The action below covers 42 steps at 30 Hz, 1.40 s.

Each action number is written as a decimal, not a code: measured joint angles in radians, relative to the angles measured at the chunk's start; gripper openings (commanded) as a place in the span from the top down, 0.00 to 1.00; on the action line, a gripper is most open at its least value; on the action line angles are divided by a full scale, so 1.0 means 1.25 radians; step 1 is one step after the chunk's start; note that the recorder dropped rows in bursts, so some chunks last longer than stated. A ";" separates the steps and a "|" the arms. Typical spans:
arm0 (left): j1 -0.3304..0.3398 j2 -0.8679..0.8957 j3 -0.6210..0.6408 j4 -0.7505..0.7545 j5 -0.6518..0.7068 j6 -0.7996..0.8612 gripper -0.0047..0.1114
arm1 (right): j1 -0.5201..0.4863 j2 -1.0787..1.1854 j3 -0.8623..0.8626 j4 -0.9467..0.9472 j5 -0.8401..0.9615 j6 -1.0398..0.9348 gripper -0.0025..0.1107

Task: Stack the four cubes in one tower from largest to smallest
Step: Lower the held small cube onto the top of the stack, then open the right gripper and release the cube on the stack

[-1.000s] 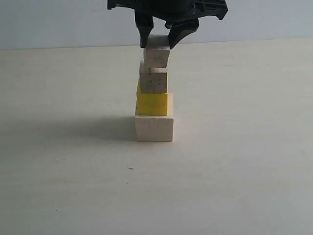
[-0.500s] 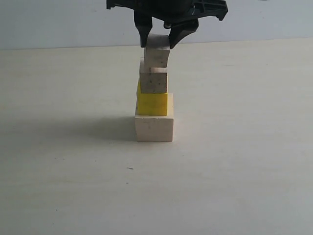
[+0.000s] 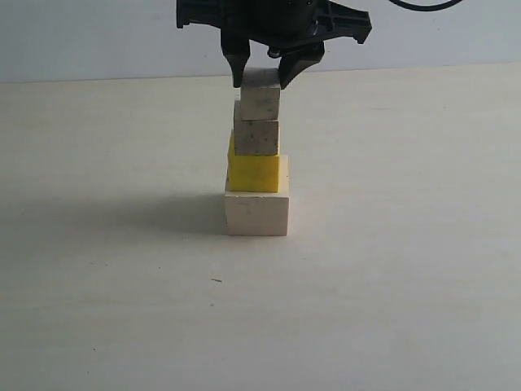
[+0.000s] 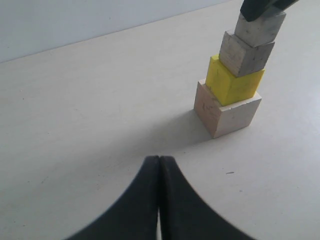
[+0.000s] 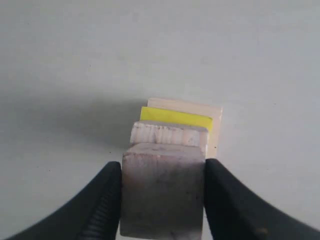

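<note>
Right fingers (image 5: 102, 200), cropped above, grasping smallest cube (image 3: 260, 94) atop tower (image 3: 254, 173), left fingers (image 4: 145, 200) clenched

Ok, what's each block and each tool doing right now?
large pale block: on the table, at the bottom.
yellow cube: stacked on the large pale block.
medium cube: stacked on the yellow cube.
smallest cube: on top, upright, gripped by the right tool.
right tool: closed on the smallest cube.
left tool: shut, holding nothing, apart from the cubes.

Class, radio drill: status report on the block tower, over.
Left gripper shut, empty. Right gripper clamps smallest cube atop tower. Nothing blocking. Over.
</note>
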 measured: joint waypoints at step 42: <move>0.000 0.000 0.000 0.000 0.000 0.000 0.96 | 0.000 -0.002 0.000 -0.002 -0.009 0.014 0.49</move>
